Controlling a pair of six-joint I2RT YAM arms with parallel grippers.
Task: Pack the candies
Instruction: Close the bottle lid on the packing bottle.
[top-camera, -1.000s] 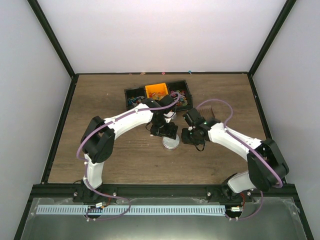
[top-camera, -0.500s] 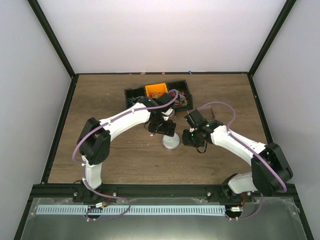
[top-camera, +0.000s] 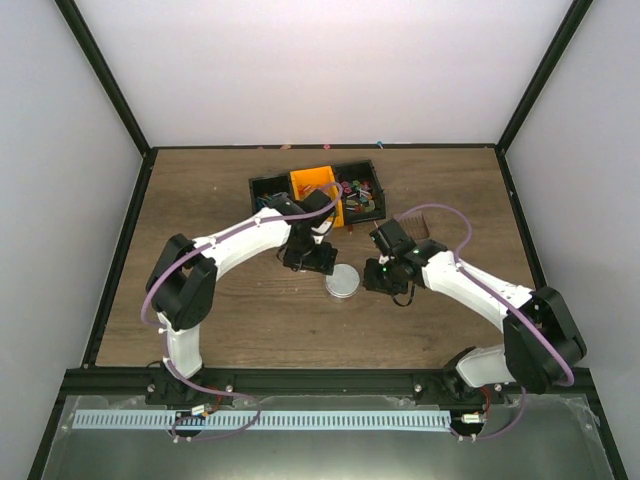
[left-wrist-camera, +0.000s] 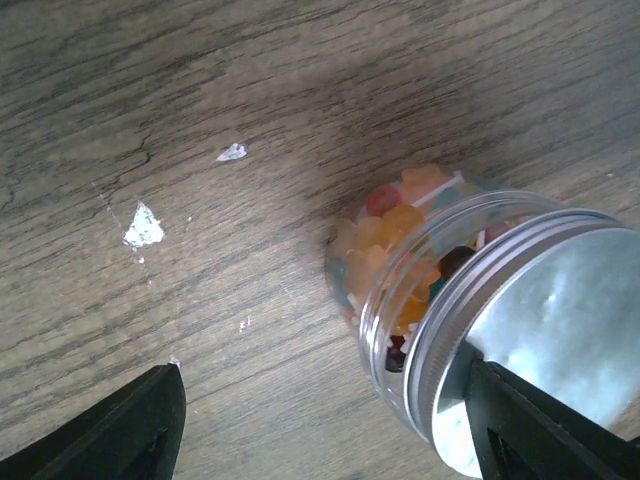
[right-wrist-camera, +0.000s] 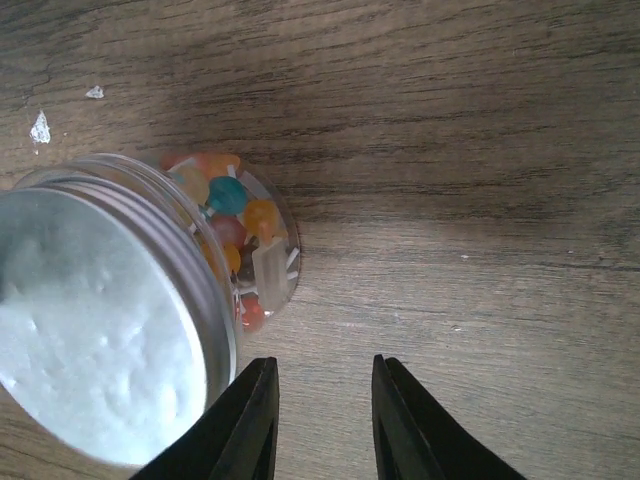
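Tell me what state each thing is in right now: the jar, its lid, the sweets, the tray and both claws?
Jar: upright, full of candies.
Lid: on the jar.
Left gripper: wide open, empty, jar by one finger.
Right gripper: jaws slightly apart, empty, beside the jar.
Tray: open-topped, loose candies in its right compartment.

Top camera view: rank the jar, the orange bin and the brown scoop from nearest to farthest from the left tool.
1. Jar, just right of the left tool.
2. Orange bin, behind it.
3. Brown scoop, far right.
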